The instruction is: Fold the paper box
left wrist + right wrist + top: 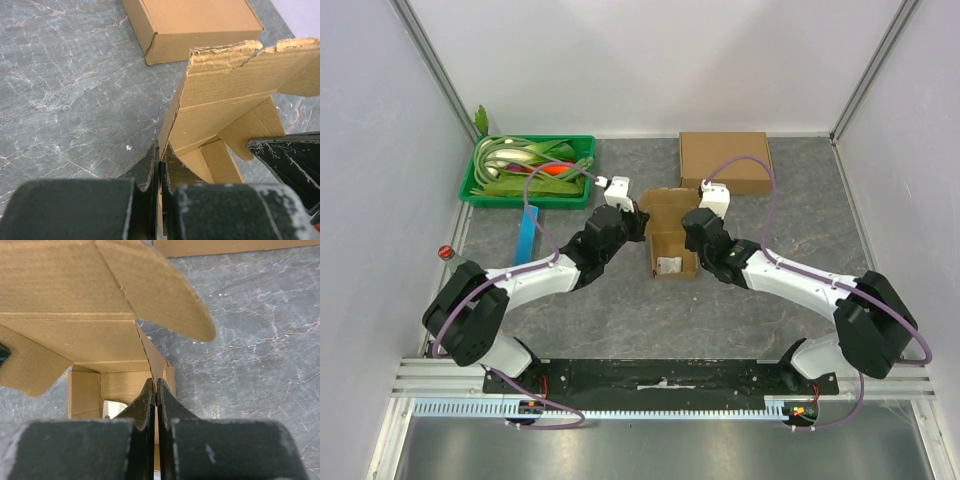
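The table (620, 320) was closed in by white walls (380, 150) on the left, far and right sides. Bare surface showed across its near half between the two arms, and again along the right wall. The box (670, 240) stood at the table's centre, open side up, with its flaps raised at the far end and an arm close on each side. A shut carton (725, 162) lay flat just beyond it by the far edge, a narrow strip of table between the two. The tray (510, 201) sat in the far left corner and held greens (520, 160) and one red-orange item (555, 170). A blue strip (527, 238) lay on the table just on the near side of the tray, beside the left arm. The left gripper (160, 155) was pressed together on the left side flap of the box's raised lid. The right gripper (155, 386) was likewise closed, pinching the right side flap of the lid. Inside the box, a small white label (112, 409) lay at the near end of the floor.
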`<state>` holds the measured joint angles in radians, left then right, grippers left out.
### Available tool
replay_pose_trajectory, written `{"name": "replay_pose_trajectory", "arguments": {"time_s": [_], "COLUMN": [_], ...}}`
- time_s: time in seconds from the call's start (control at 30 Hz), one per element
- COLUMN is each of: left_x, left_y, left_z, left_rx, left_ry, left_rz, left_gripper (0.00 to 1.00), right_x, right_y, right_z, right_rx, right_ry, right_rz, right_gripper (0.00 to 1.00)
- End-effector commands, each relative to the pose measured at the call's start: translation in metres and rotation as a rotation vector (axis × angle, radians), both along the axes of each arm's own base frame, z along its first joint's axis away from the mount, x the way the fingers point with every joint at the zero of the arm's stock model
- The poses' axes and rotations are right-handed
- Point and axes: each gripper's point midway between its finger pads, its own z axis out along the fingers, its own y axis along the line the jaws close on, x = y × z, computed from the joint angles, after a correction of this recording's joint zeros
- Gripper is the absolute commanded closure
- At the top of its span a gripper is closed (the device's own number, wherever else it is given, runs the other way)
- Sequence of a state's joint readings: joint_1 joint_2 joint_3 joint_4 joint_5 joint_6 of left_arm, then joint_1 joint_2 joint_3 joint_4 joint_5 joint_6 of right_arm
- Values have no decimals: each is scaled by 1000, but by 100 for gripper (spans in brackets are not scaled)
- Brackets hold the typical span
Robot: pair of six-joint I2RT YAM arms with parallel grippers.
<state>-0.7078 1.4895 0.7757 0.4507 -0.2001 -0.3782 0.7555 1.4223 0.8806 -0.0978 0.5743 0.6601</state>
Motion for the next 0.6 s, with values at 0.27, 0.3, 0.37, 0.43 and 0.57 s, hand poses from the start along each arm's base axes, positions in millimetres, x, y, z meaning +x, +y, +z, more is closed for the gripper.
{"name": "replay_pose_trajectory", "arguments": {"time_s": [0.27, 0.3, 0.37, 0.43, 0.57], "left_x": [-11, -11, -14, -15, -20], "left_y": [11, 19, 17, 15, 7], "left_z": [-3, -5, -13, -17, -14], "left_rx": [-79, -78, -66, -63, -53], "left_ry": [-27, -34, -35, -29, -10], "left_rz": [295, 363, 372, 374, 356], "left_gripper": [98, 98, 98, 98, 91], "right_x": [-11, -13, -15, -16, -18], "right_y": [-21, -22, -22, -22, -16], "right_z": [21, 20, 20, 20, 21], "right_rx": [75, 79, 92, 94, 89], "right_ry": [-291, -298, -313, -319, -323], "right_rz": [-164, -167, -168, -174, -165], "right_gripper": [100, 100, 100, 100, 100]}}
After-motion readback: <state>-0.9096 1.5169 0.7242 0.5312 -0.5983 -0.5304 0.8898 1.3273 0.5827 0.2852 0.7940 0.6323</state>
